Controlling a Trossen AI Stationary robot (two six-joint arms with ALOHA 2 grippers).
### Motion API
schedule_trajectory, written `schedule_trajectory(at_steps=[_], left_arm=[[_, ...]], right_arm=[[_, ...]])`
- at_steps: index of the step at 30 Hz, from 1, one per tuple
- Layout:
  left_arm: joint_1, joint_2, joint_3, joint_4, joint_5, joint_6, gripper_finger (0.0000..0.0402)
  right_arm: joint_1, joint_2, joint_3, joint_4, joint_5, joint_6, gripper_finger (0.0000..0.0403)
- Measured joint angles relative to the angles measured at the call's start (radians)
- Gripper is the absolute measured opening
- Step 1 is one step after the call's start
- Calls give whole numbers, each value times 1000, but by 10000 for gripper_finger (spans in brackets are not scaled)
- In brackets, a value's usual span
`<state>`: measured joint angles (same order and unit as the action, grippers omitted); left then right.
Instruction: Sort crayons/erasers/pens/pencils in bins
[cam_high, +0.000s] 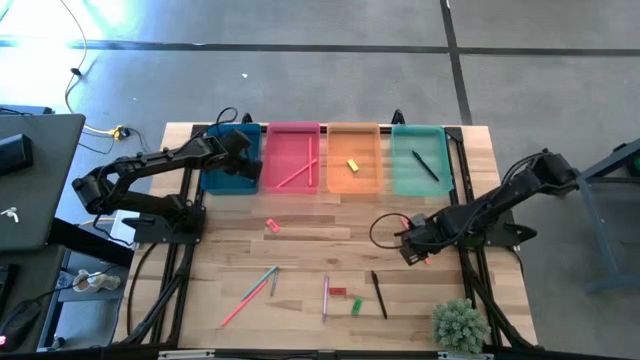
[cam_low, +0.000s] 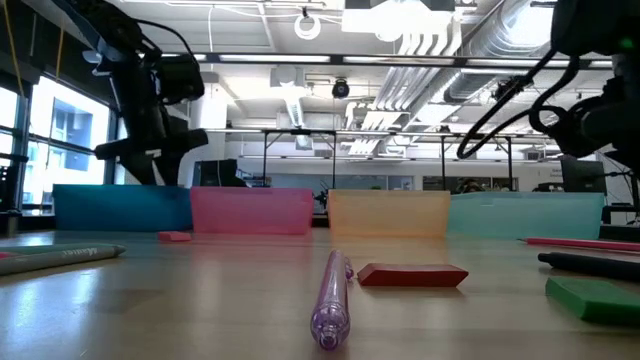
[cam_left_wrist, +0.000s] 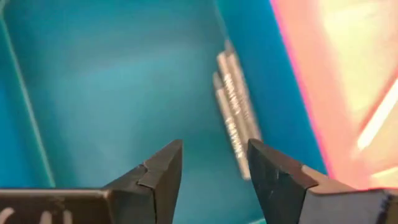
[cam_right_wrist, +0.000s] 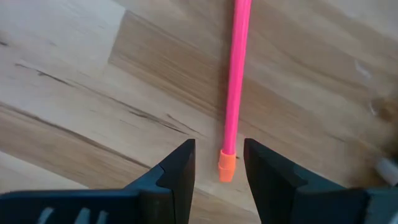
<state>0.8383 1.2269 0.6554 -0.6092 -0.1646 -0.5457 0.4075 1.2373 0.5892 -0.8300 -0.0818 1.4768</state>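
Your right gripper (cam_right_wrist: 217, 163) hangs low over the table (cam_high: 330, 245) on a bent arm, jaws parted either side of a pink pencil's (cam_right_wrist: 232, 81) orange eraser end without closing on it; only its wrist view shows this. Farther off, your left gripper (cam_left_wrist: 214, 163) reaches into the teal bin (cam_high: 222, 176), open and empty, beside grey sticks (cam_left_wrist: 234, 112) lying against the bin's wall nearest the pink bin (cam_high: 293, 158).

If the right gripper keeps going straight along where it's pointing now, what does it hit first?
Most likely the pink pencil: the right gripper is open with the pencil's orange eraser end between its fingers, and bare table lies beneath. How far above the pencil it is remains unclear.
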Motion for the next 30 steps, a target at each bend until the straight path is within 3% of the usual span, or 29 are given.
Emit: schedule_trajectory(at_steps=[17,30], left_arm=[[0,-1,214,1,8,79,168],[0,-1,268,0,29,111,168]], right_arm=[[53,0,-85,78,0,124,125],[53,-3,-119,98,1,181,34]])
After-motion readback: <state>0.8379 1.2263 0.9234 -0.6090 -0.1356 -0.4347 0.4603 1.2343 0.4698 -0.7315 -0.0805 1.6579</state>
